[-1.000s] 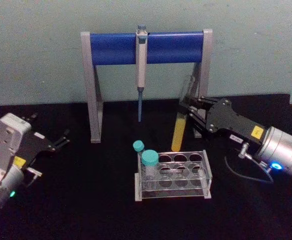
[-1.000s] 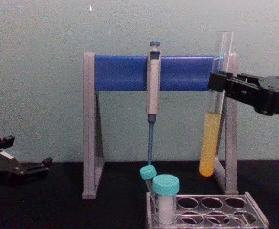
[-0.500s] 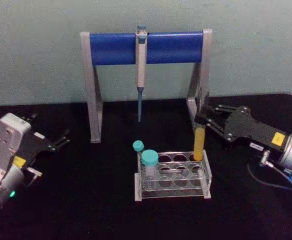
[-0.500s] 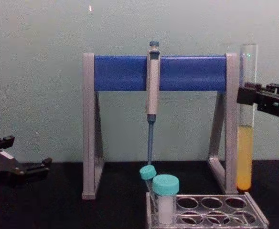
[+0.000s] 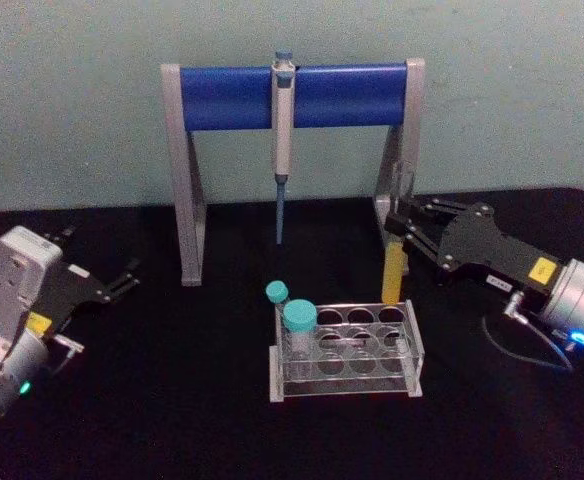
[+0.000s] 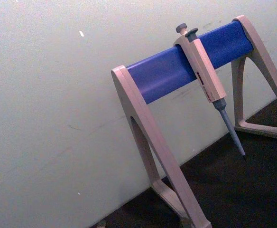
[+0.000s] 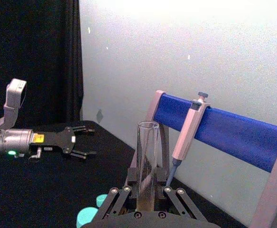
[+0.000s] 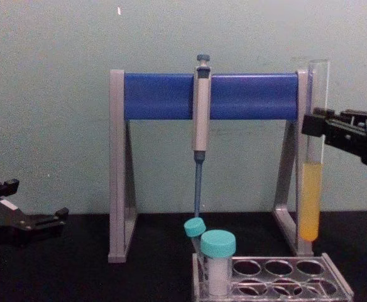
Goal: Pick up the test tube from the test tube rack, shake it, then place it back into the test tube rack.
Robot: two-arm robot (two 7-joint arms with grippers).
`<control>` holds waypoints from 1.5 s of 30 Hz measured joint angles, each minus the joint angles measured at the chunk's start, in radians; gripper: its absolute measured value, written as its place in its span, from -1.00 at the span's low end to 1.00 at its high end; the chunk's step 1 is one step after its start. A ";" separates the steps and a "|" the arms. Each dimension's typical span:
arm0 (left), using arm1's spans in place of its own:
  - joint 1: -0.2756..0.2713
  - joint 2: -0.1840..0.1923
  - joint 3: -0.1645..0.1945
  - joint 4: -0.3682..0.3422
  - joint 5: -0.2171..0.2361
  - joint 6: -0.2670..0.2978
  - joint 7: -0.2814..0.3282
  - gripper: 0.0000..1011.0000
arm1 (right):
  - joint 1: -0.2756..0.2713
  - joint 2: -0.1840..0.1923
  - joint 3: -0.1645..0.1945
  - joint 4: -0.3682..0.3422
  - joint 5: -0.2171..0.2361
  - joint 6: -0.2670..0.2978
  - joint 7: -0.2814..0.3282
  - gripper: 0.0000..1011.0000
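- Right end effector (image 5: 401,227) is closed on the test tube (image 5: 394,272), pinching the bare glass above the yellow liquid. The tube is roughly upright.
- The tube hangs over the far right corner of the test tube rack (image 5: 352,372). In the chest view its round bottom is clear of the top plate and not in any hole.
- Left end effector (image 7: 87,141) rests at the table's left side with its fingers spread, holding nothing.

Risks, as judged:
- The tube has no cap, so a hard shake or a tilt could throw liquid out.
- The right leg of the pipette stand (image 5: 409,130) looks close behind the tube. A wide swing could knock glass on it.
- Smooth glass held by a narrow pinch may slide down or swivel.
- If lowered off-centre, the bottom lands on the plate between holes. The light rack could then shift or tip, disturbing the teal-capped tubes (image 5: 299,318).
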 joint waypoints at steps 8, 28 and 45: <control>0.000 0.000 0.000 0.000 0.000 0.000 0.000 0.98 | 0.020 -0.031 -0.013 0.037 -0.006 -0.020 0.022 -0.55; 0.000 0.000 0.000 0.000 0.000 0.000 0.000 0.98 | 0.071 -0.099 -0.051 0.167 -0.019 -0.057 0.070 -0.55; 0.000 0.000 0.000 0.000 0.000 0.000 0.000 0.98 | 0.088 -0.114 -0.067 0.214 -0.031 -0.047 0.076 -0.55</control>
